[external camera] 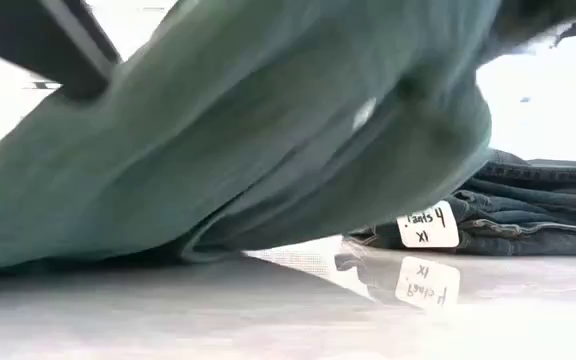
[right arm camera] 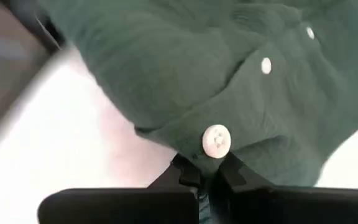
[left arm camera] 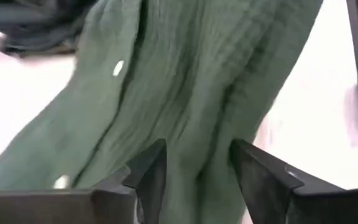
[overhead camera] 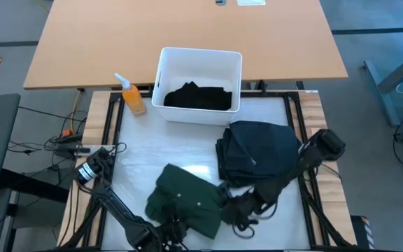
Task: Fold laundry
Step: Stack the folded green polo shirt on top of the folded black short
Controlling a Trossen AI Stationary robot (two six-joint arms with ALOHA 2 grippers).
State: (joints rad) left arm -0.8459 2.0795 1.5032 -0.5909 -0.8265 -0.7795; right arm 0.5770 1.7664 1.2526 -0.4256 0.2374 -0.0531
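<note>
Right hand (right arm camera: pixel 205 177) is pinching the green button shirt (overhead camera: pixel 184 199) hem, lower centre of frame. Left hand (left arm camera: pixel 194 168) is hovering spread apart over it. Advise pulling the placket taut before creasing.

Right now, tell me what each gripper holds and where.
The right gripper pinches the green shirt at its buttoned edge. The left gripper is open over the shirt, holding nothing.

Green buttoned shirt (overhead camera: pixel 184 199) crumpled at table front; dark folded garments (overhead camera: pixel 257 150) beside; black garment (overhead camera: pixel 198 96) in bin.
</note>
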